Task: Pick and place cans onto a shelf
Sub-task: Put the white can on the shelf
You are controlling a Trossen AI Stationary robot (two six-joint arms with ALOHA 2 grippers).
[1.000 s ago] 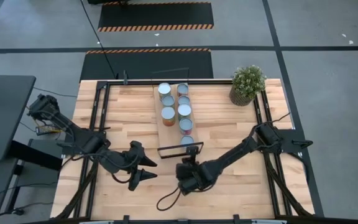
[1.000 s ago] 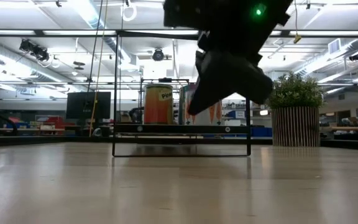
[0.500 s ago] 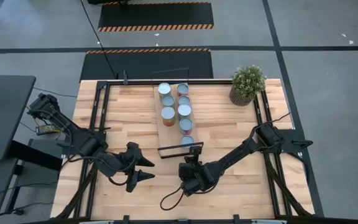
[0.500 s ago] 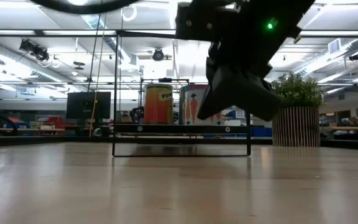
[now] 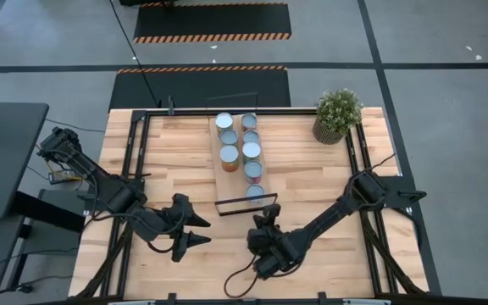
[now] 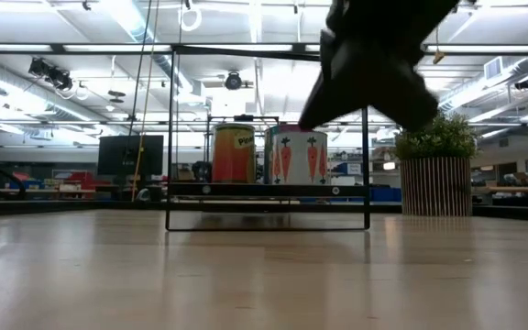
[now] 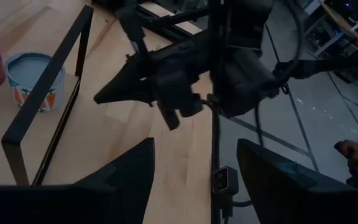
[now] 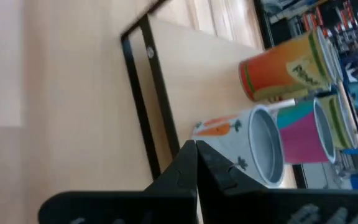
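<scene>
Shelf [image 5: 241,157] sits mid-table, a long light-wood board with a black wire frame [image 5: 246,203] at its near end. We count eight cans [image 5: 252,151] on it in two rows, tops silvery and pale blue. All of them stand on the board, beyond both grippers.

Right gripper [image 5: 266,222] hangs above the tabletop [image 5: 329,254] just short of the wire frame, tips toward the shelf. Its wrist view shows the two fingers [image 8: 188,168] pressed together with nothing between them, so we read it as closed and empty. Past those tips lie a white carrot-print can [image 8: 253,149], an orange can [image 8: 284,65] and a magenta can [image 8: 309,134], all behind the frame bar. Low view shows the same orange can [image 6: 234,153] and carrot can [image 6: 295,158] upright on the shelf, with the right gripper [image 6: 365,101] dark above them and clear of both.

Left gripper [image 5: 195,230] waits over the table beside the right one, well short of the shelf, fingers spread wide with nothing between them; its wrist view shows both fingers [image 7: 126,174] with a broad gap. A pale blue-topped carrot can [image 7: 36,79] stands ahead of it behind the frame.

Potted plant [image 5: 337,116] stands at the far right corner, well apart from the right gripper.
</scene>
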